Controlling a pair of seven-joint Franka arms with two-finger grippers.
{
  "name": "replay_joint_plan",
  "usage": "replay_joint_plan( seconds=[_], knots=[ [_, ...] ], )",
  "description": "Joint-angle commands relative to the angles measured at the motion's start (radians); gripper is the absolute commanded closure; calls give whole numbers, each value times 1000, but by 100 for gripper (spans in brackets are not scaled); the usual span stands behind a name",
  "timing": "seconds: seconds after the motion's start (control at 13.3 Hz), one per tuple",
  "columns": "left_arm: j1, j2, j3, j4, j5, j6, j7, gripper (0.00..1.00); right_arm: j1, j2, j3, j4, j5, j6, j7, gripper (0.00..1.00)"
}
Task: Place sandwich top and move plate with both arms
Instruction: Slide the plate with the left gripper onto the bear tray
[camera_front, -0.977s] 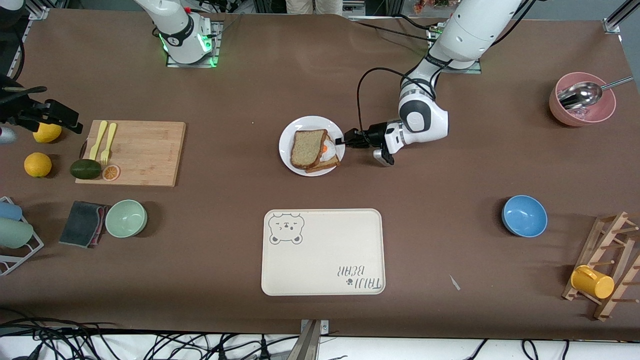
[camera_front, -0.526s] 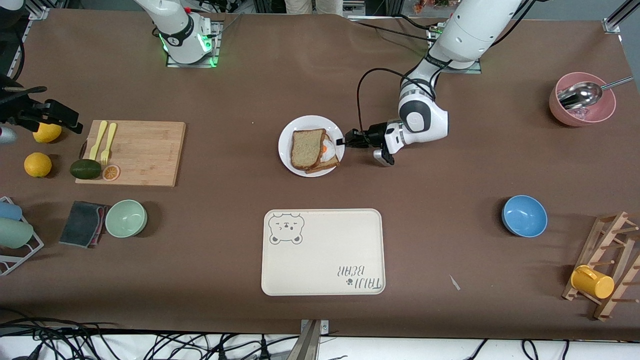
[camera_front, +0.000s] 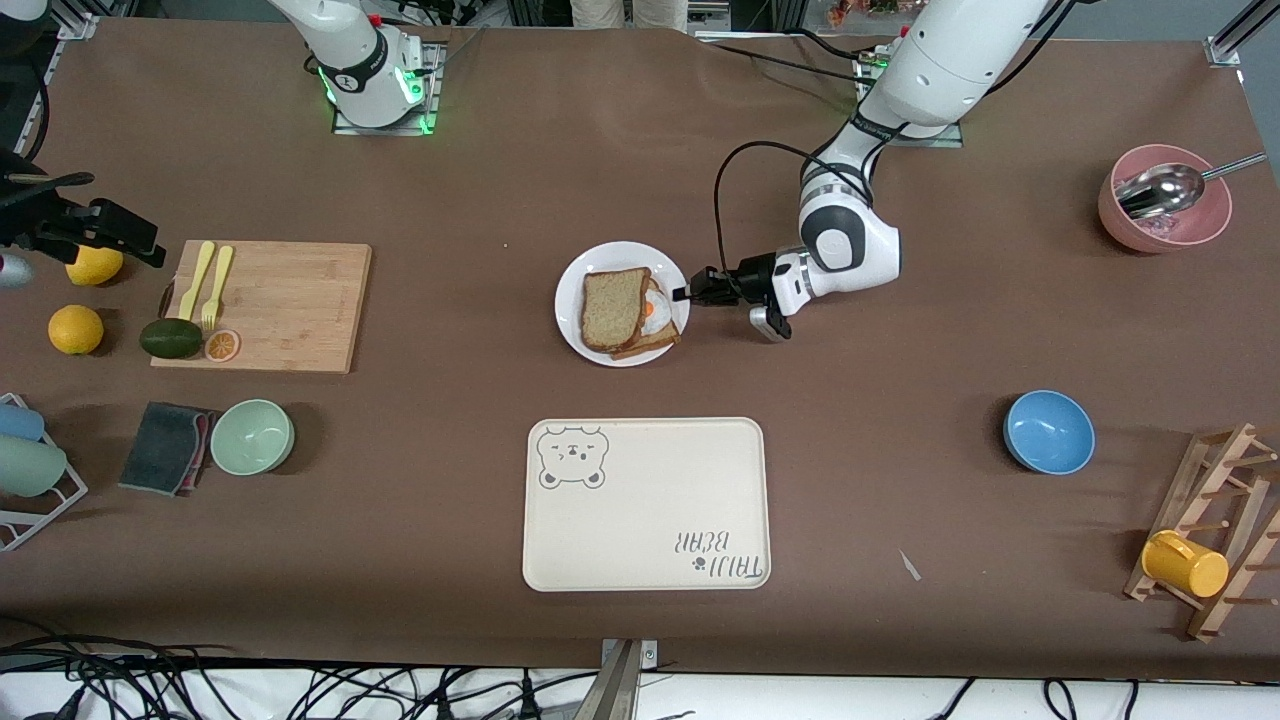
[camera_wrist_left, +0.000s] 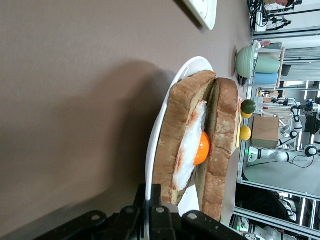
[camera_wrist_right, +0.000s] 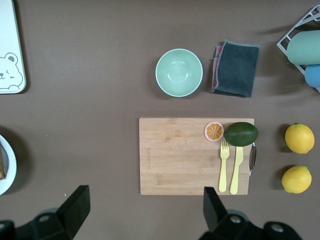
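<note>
The left gripper (camera_front: 686, 294) is clamping the rim of the stiff, slippery plate (camera_front: 572, 318) mid-table, the soft top (camera_front: 612, 309) lying loose on it, while the right gripper (camera_wrist_right: 142, 210) is waiting, jaws apart.

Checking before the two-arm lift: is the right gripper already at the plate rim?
No: the right gripper hangs open over the cutting board, with the plate apart from it.
</note>
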Motion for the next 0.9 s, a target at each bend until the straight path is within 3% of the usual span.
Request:
replay_joint_plan(
  seconds=[0.0, 0.38, 0.68, 0.83],
  knots=[
    [0, -10, 31, 34, -29, -2, 20, 100, -3, -22, 0, -12, 2, -10, -4, 0],
    [0, -10, 88, 96, -5, -2, -43, 100, -3, -22, 0, -12, 2, -10, -4, 0],
    [1, 18, 139, 214, 199, -2, -306, 100, -3, -22, 0, -12, 2, -10, -4, 0],
    [12, 39, 152, 262, 230, -3, -340, 100, -3, -22, 0, -12, 2, -10, -4, 0]
  ],
)
